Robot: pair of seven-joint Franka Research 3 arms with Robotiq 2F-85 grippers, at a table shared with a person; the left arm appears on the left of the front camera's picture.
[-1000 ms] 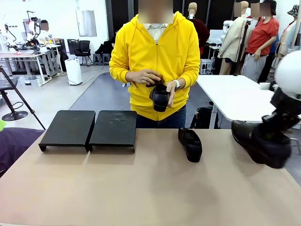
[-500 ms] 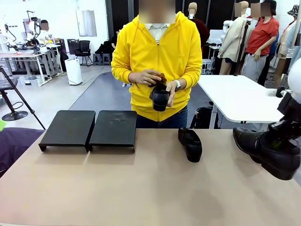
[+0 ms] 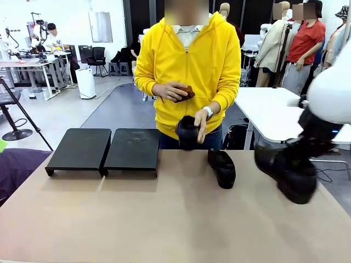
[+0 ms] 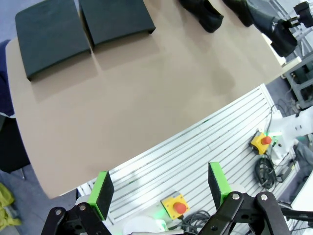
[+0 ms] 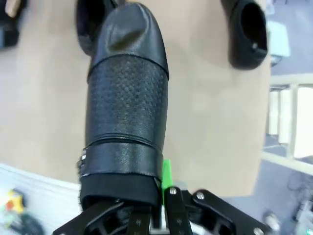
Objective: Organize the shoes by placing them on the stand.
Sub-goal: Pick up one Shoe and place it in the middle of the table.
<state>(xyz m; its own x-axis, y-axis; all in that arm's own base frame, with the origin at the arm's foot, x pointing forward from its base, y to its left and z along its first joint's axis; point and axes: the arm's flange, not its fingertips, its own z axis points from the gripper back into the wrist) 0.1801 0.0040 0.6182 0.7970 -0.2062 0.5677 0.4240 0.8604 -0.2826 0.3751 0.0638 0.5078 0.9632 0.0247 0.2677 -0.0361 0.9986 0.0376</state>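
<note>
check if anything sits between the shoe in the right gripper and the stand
Yes. Between the held shoe in the right gripper and the stand, a loose loafer lies on the table. Behind it a person's hand holds another shoe at the far edge. A raised carry would probably clear the loafer.

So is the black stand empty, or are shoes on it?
Empty. Both sections of the stand show bare black tops; the nearest shoe lies on the table.
</note>
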